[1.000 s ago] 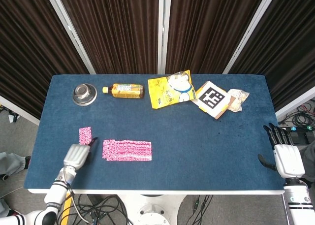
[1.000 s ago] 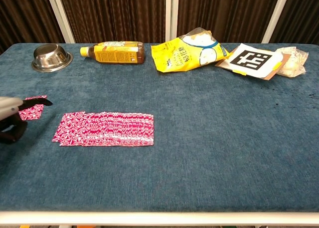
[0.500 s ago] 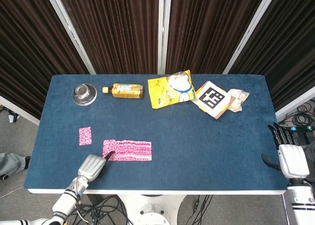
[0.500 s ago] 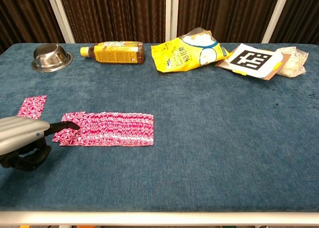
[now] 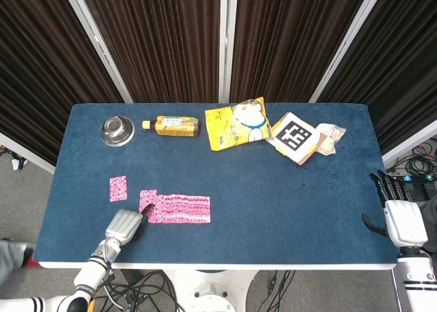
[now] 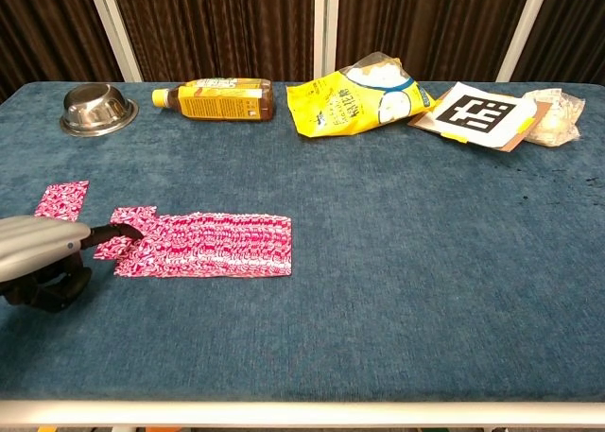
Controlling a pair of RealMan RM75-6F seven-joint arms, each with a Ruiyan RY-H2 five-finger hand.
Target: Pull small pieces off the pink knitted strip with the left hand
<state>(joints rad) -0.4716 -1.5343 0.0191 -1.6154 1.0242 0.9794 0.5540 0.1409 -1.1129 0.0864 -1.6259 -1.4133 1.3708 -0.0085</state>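
Observation:
The pink knitted strip (image 5: pixel 179 209) (image 6: pixel 213 245) lies flat near the table's front left. Its left end piece (image 5: pixel 147 201) (image 6: pixel 128 232) sits skewed, shifted a little away from the rest. My left hand (image 5: pixel 123 224) (image 6: pixel 38 252) is just left of it, with a dark fingertip (image 6: pixel 119 229) on that end piece and the other fingers curled under; the thumb is hidden. A separate small pink piece (image 5: pixel 118 188) (image 6: pixel 62 199) lies further left. My right hand (image 5: pixel 401 216) hangs off the table's right edge, fingers spread, holding nothing.
Along the back edge stand a steel bowl (image 5: pixel 117 130), a lying tea bottle (image 5: pixel 172 126), a yellow snack bag (image 5: pixel 235 124), a printed marker card (image 5: pixel 295 136) and a clear wrapped packet (image 5: pixel 330 138). Dark curtains hang behind the table.
My left hand came from beside the small loose piece to the strip's left end. That end piece has since shifted up and left, out of line with the strip. The right hand has barely moved.

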